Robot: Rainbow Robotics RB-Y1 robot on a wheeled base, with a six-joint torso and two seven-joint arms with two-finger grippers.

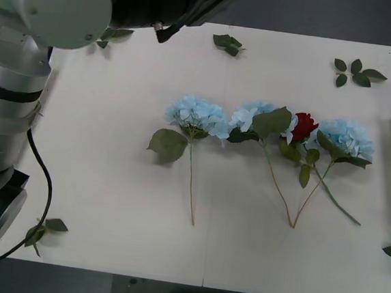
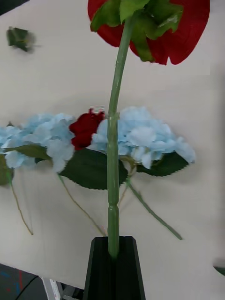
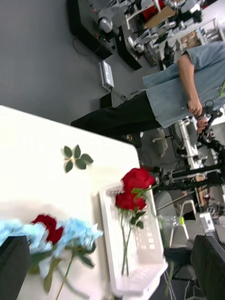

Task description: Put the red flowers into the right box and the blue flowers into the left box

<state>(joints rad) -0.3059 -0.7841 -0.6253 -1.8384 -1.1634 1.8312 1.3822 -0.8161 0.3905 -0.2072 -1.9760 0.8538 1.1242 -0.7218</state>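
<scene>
Sorting was partly done; one rose [image 3: 127,201] already lay in the right box [image 3: 140,276]; the right gripper [image 2: 112,255], fingers pinched on a second rose's stem [image 2: 113,154], carried it above the table [image 1: 110,180]; three blue flowers [image 1: 198,116] and one red rose [image 1: 305,126] remained there; the left gripper's state could not be told.

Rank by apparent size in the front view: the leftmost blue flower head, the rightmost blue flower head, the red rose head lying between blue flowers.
Largest: leftmost blue flower head and rightmost blue flower head, too alike to rank.
Smallest: red rose head.
The right gripper holds another rose.
</scene>
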